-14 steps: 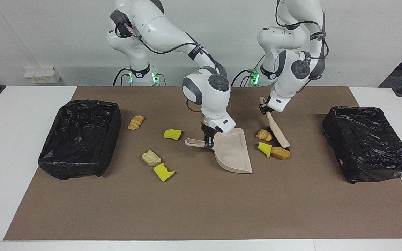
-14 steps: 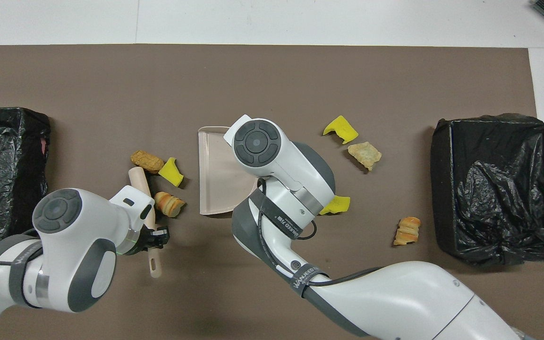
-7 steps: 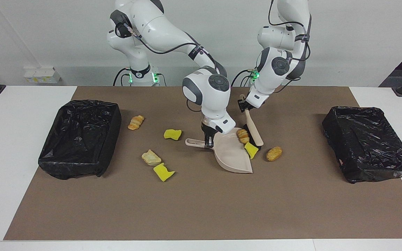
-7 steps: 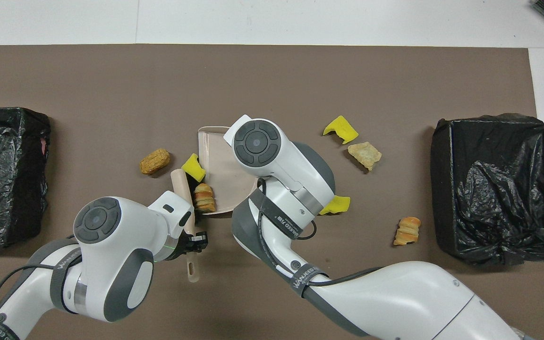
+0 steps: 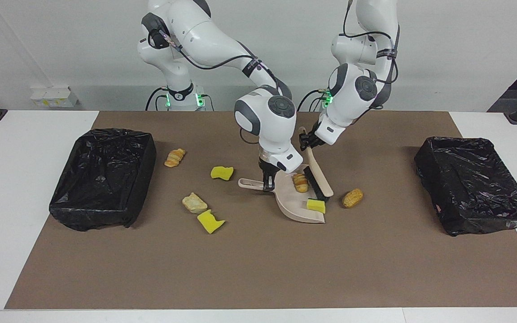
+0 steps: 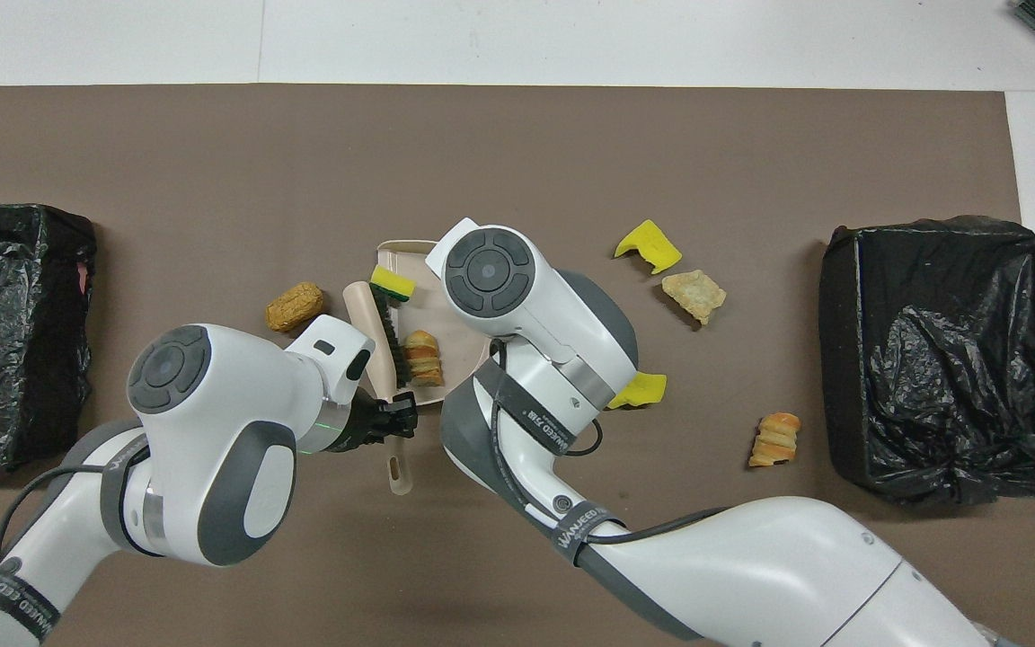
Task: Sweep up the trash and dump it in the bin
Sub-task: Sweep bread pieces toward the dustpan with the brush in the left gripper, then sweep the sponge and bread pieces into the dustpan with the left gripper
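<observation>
My right gripper (image 5: 266,183) is shut on the handle of the beige dustpan (image 5: 295,207), which rests on the mat. My left gripper (image 5: 305,142) is shut on the handle of the brush (image 5: 317,176), whose black bristles stand in the pan's mouth. Two pieces of trash lie in the pan: a ridged pastry piece (image 5: 300,182) and a yellow chunk (image 5: 316,205). A tan piece (image 5: 352,197) lies on the mat just outside the pan, toward the left arm's end. In the overhead view my right gripper is hidden under its wrist, and the left gripper (image 6: 389,420) and brush (image 6: 375,331) show.
Several more scraps lie toward the right arm's end: a pastry piece (image 5: 175,157), a yellow chunk (image 5: 221,172), a tan piece (image 5: 194,202) and another yellow chunk (image 5: 210,221). A black-lined bin stands at the right arm's end (image 5: 103,177) and another at the left arm's end (image 5: 474,184).
My left gripper swept the brush toward the dustpan, pushing the pastry piece and the yellow chunk into it. The tan piece stayed on the mat. My right arm and the pan held still.
</observation>
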Robot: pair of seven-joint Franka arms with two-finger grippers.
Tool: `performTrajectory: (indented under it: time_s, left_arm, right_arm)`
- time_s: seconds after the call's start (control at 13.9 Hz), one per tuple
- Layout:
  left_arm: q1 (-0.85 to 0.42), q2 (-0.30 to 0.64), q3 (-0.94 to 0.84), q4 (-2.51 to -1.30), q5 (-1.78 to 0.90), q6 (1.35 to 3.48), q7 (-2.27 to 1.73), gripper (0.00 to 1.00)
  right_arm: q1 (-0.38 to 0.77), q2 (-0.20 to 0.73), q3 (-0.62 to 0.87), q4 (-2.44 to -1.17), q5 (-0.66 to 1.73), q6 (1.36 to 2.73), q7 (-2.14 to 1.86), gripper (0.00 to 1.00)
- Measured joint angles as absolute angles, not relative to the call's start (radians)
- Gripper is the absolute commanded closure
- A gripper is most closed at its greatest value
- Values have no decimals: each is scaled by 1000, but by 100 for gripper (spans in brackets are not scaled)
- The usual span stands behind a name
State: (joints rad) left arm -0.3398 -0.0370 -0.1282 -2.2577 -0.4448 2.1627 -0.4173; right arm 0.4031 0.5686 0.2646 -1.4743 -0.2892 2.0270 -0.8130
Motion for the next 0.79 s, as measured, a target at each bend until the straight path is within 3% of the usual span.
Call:
performTrajectory:
  time_s: [0.43,0.79]
  left_arm:
    - [-209,-68,-111,-2151,-225,1895,-201,100]
    - [-100,-60,-109,-2112,-104,1910,-124,100]
  right_arm:
    - [403,569,265,-1475,-289,2031,-813,100]
    - [403,569,265,-1475,-289,2032,-813,100]
